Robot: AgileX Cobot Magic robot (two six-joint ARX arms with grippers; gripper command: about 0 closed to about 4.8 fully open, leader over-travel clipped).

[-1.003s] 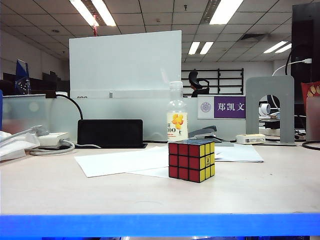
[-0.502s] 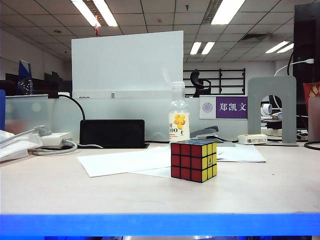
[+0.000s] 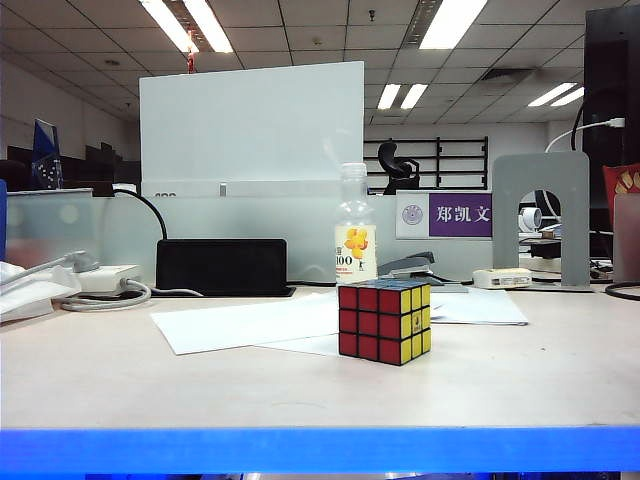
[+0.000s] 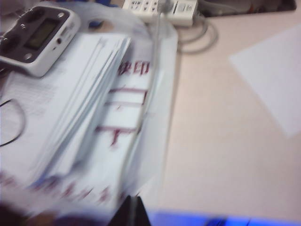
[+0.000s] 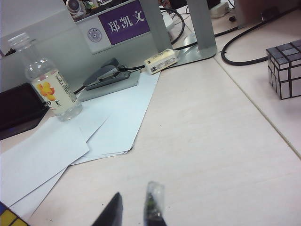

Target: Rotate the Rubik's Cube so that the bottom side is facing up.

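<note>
Black-framed Rubik's Cube (image 3: 384, 322) shows red and yellow faces; bottle (image 3: 354, 235) label has orange fruit.

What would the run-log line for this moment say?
Rubik's Cube: on table, released | left tool: shut, empty, over papers | right tool: slightly open, empty, away from cube | flip: finished

Glossy plastic stickers on Rubik's Cube (image 3: 384, 322); clear plastic bottle (image 3: 354, 226); matt white paper sheets (image 3: 240, 322); smooth pale table (image 3: 300, 385); grey metal bookend (image 3: 540, 215).
</note>
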